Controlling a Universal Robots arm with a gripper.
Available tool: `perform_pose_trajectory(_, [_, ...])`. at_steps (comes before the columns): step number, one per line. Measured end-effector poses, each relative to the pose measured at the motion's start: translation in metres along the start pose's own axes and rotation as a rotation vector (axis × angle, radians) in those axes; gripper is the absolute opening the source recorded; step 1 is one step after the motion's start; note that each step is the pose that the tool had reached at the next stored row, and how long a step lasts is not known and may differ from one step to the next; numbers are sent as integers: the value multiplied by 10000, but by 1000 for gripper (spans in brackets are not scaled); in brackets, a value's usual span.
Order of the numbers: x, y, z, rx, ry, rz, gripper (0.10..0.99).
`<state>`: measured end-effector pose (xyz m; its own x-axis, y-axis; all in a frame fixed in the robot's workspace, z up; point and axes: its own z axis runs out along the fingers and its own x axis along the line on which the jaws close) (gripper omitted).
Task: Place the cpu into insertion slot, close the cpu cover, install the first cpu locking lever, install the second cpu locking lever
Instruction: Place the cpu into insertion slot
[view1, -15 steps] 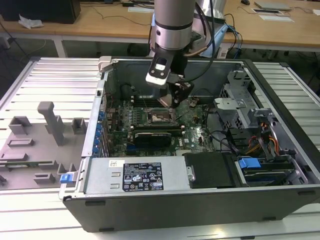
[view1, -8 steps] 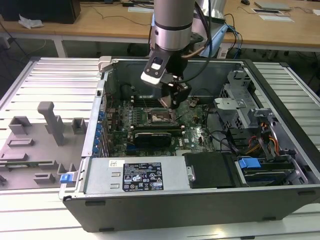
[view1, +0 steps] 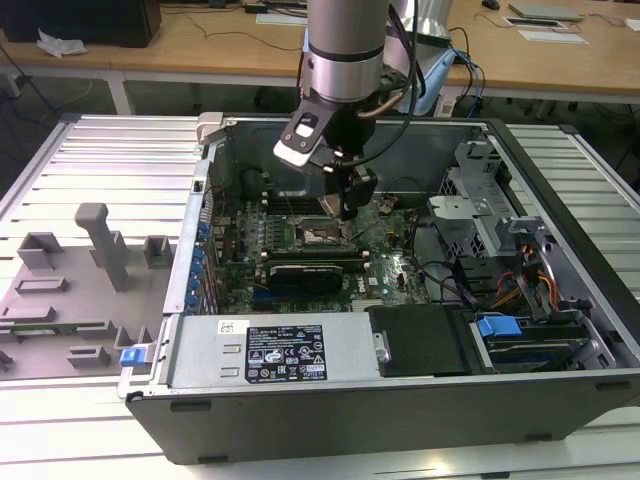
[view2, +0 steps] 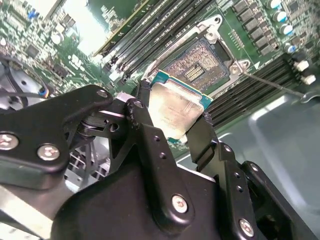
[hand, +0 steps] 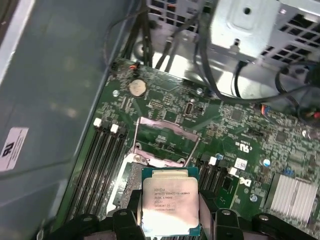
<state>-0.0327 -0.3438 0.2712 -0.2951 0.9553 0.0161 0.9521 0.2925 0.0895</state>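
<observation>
Arm: silvery-grey jointed robot arm (view1: 345, 50) reaching down into an open dark-grey metal computer case (view1: 400, 425), itself lying on a pale slatted metal table (view1: 90, 160).
Hand: black two-finger gripper (view2: 172, 116) clamping tight on the cpu, one finger (view2: 145, 130) pressing on each of two opposite edges; in the exterior view, hanging just above the board.
Chip: small flat square cpu (hand: 171, 202) with silvery metal top and green rim, hanging in the air between the fingers, top face showing in both wrist views; not sitting in the socket.
Socket: square dark-framed insertion slot (view2: 197, 62) with pale shiny contact field, lying bare on the green motherboard (hand: 240, 125); showing just past the chip's far edge in the second wrist view, and sitting right below the gripper in the exterior view.
Cover: thin silvery-grey square-frame cpu cover (hand: 167, 126) standing swung up off the slot, green board showing through its window.
Lever: thin metal rod lever (view2: 270, 82) angling away from one corner of the slot.
Surroundings: long narrow black memory slots (hand: 100, 160) running along one side of the slot; round silver coin battery (hand: 137, 88) lying well apart from it; finned silver heat sink (hand: 295, 197) sitting on the board; grey blocky fixtures (view1: 100, 245) standing on the table at the exterior view's left.
</observation>
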Motion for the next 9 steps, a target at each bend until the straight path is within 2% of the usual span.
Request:
perform_pose_trajectory(4, [0, -2, 14, -12, -69, 758, 541])
perform_pose_trajectory(7, [11, -30, 38, -17, -102, 1127, 541])
perform_pose_trajectory(9, [32, -57, 40, -18, -108, 1182, 541])
